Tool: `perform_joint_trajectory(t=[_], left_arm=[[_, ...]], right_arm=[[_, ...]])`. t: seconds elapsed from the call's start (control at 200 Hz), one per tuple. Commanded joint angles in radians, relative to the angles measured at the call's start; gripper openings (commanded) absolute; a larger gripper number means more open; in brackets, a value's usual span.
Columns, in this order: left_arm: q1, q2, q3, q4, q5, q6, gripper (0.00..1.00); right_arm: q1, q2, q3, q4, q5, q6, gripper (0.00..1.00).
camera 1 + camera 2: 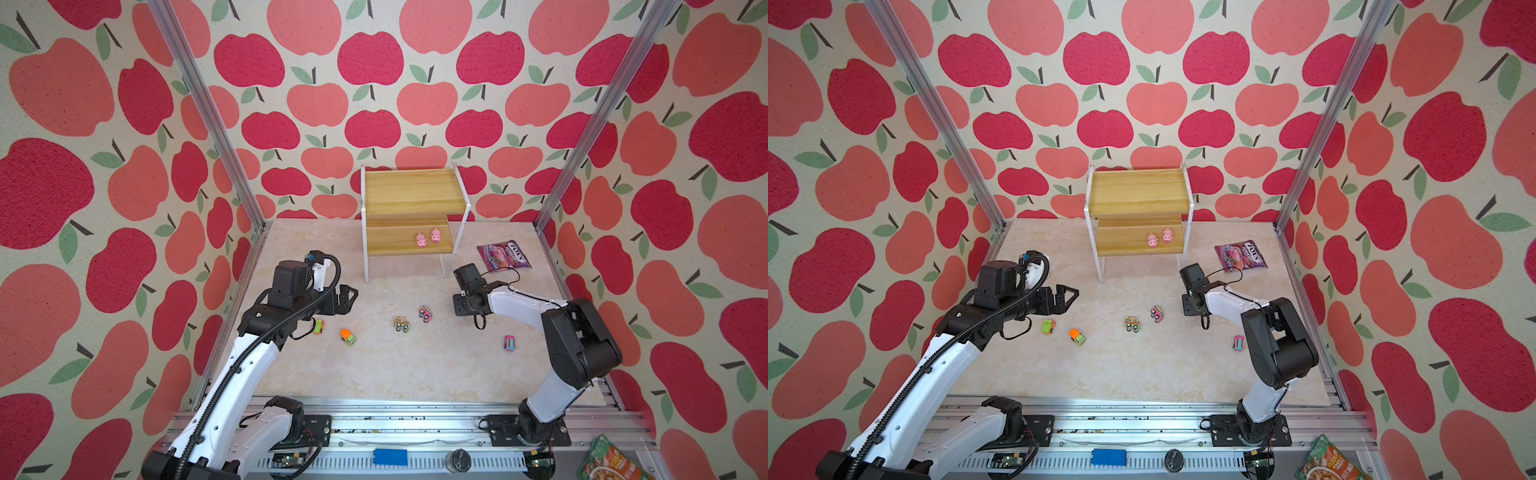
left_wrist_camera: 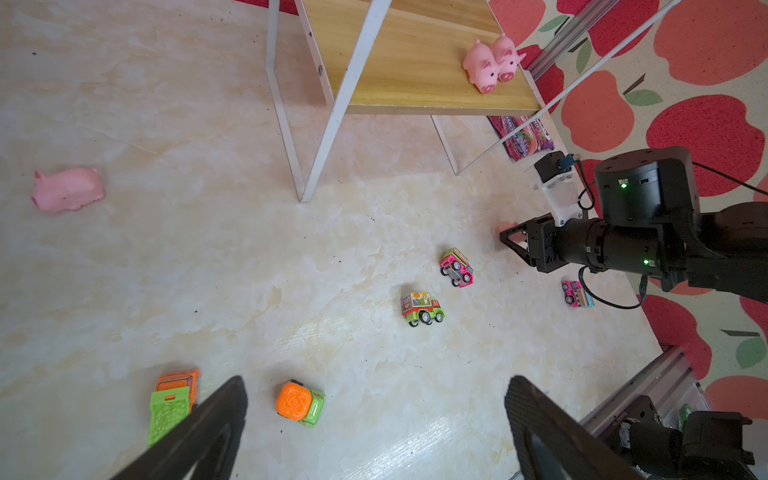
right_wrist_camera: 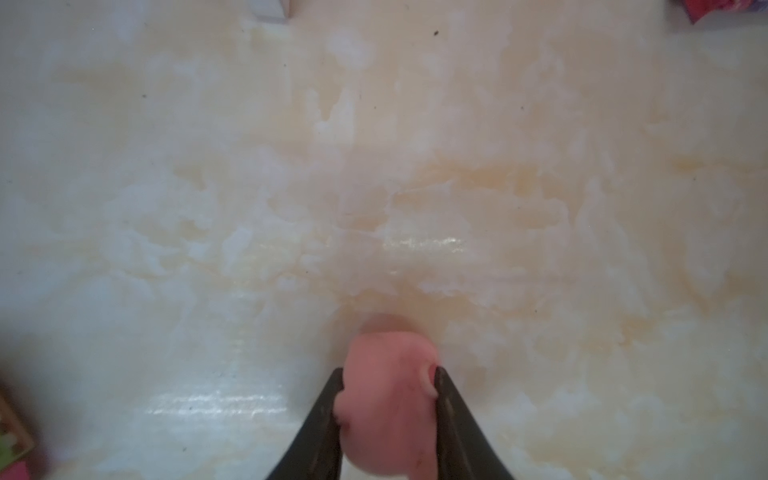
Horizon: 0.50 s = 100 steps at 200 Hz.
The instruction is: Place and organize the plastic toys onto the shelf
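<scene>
**Shelf** (image 1: 411,193): stands at the back of the table (image 1: 374,374), centre, in both top views.

**Paired pigs** (image 1: 429,237): two, side by side on the shelf's lower board, toward its right end, snouts facing the front edge.

**Gripped pig** (image 3: 390,399): pink body pinched between the two fingers of the right gripper (image 3: 390,374), which presses on both of its flanks. The gripper sits low over the table, in front of and just right of the shelf's right front leg. The right wrist view looks down on the pig, so whether the pig touches the table cannot be told.

**Loose pig** (image 2: 68,190): lying on its side on the table, well apart from the shelf's legs and from both grippers. It shows in the left wrist view only.

**Left gripper** (image 1: 349,297): jaws wide apart, holding nothing, left of the shelf and nearer the front.

**Green-and-orange car** (image 1: 318,326): on the table, just beside the left gripper's arm.

**Orange-cab car** (image 1: 348,336): near the left gripper, on its front side.

**Striped truck** (image 1: 402,324) and **pink car** (image 1: 425,314): close together mid-table, between the two grippers.

**Pink-and-blue car** (image 1: 510,343): on its side, in front of the right arm's forearm.

**Candy bag** (image 1: 503,257): flat on the table, right of the shelf.
</scene>
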Motion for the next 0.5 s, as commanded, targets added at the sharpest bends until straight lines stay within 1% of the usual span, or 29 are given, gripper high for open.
perform_joint_trajectory(t=[0.0,0.12,0.205,0.395,0.495], left_arm=[[0.001,-0.023,-0.007,0.000,0.006,0.010,0.99],[0.000,-0.035,-0.008,-0.001,0.009,0.008,0.99],[0.000,-0.042,-0.007,0.000,0.008,0.007,0.99],[0.001,-0.047,-0.008,0.005,0.013,0.002,0.99],[0.000,-0.051,-0.008,0.005,0.018,0.000,0.99]], right_arm=[[0.002,-0.063,-0.013,-0.078,0.025,0.167,0.34],[0.034,-0.093,-0.018,-0.144,0.069,0.322,0.34],[0.067,-0.086,-0.017,-0.187,0.084,0.443,0.34],[0.113,-0.064,-0.009,-0.312,0.103,0.780,0.34],[0.125,-0.058,0.000,-0.330,0.083,0.903,0.34]])
